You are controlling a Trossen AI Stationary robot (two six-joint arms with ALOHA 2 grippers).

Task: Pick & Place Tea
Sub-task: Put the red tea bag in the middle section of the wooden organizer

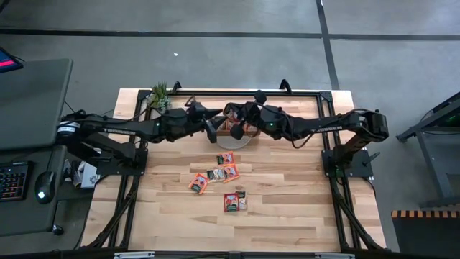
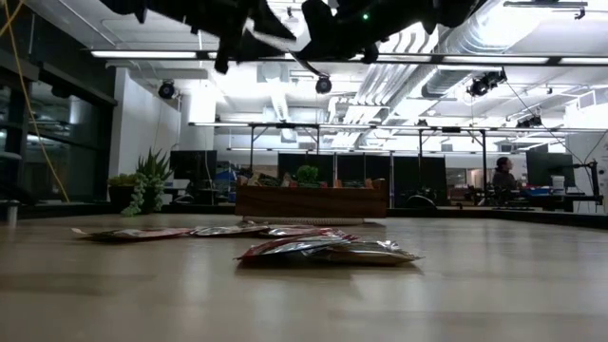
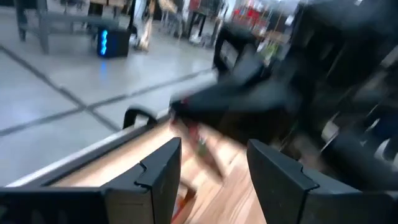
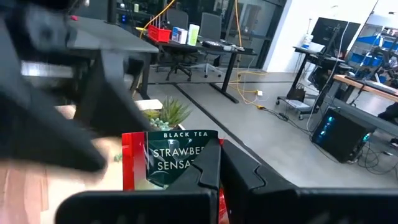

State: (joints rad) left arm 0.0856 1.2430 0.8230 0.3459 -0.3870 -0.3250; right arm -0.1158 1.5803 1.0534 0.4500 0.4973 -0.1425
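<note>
Both arms meet above the wooden tray [image 1: 238, 134] at the table's far middle; the tray [image 2: 309, 201] also shows in the low view. My right gripper [image 4: 219, 163] [image 1: 231, 119] is shut on a red and dark green tea sachet [image 4: 163, 157] printed "BLACK TEA". My left gripper [image 3: 214, 163] [image 1: 213, 128] is open, close beside the right one, and touches nothing. Several more red and orange sachets [image 1: 225, 159] [image 1: 199, 183] [image 1: 234, 202] lie flat on the table's middle. In the low view they show as flat packets [image 2: 328, 250] [image 2: 142, 233]. My right gripper pinches the sachet between its two fingers at the right side as the wrist camera sees it, over the ends of the printed words. The sachet stands upright beyond the fingertips with its label facing the wrist camera. It is lifted clear of the table, above the tray. The fingers cover the exact place of contact.
A small potted plant [image 1: 159, 94] [image 2: 147, 180] stands at the table's far left corner. A black frame [image 1: 309, 92] runs along the far edge and both sides. Bare wood [image 1: 287, 208] lies near and to the right of the sachets. A person [image 2: 502, 176] sits in the room beyond.
</note>
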